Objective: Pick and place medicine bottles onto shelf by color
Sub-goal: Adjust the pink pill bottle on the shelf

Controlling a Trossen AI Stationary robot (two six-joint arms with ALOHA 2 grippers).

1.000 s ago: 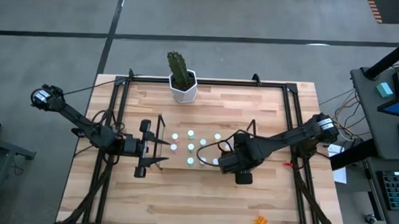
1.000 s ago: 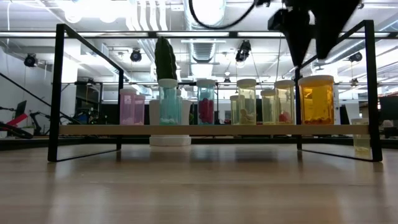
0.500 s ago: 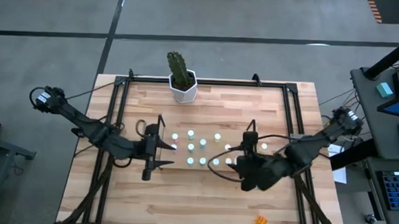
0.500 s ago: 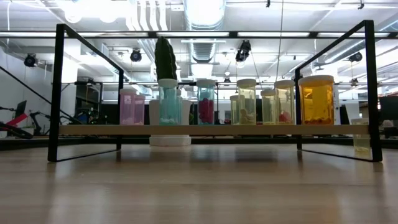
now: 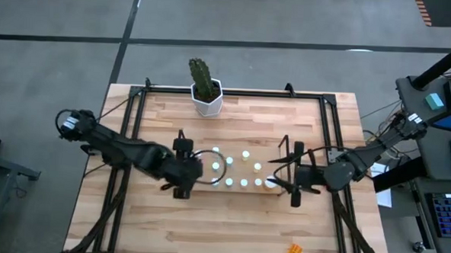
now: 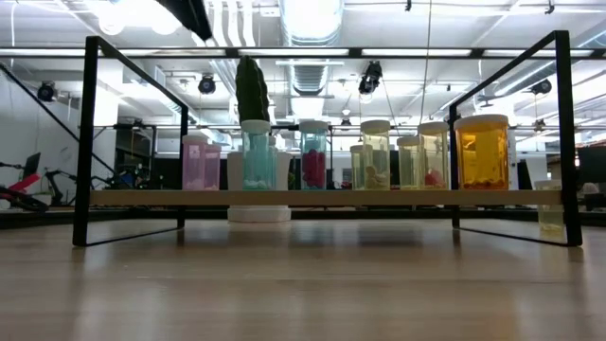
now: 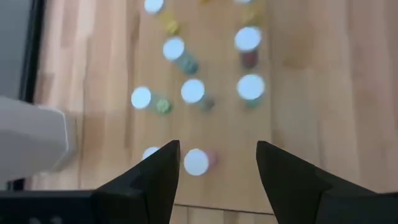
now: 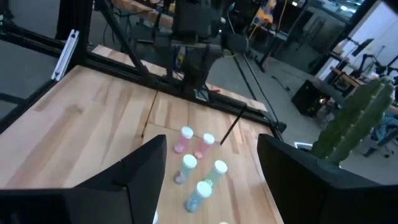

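Overhead, the left gripper [image 5: 184, 169] hangs above the shelf's [image 5: 279, 146] left end, the right gripper [image 5: 294, 177] by its right end. Level, medicine bottles [image 6: 313, 154] line the shelf. Both wrist views show fingers spread, empty.

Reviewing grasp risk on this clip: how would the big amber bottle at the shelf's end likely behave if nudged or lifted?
The amber bottle looks wide and squat, so a nudge would probably slide rather than tip it. It appears mostly empty, so likely light for its size. Its smooth, clear wall may slip in a claw.
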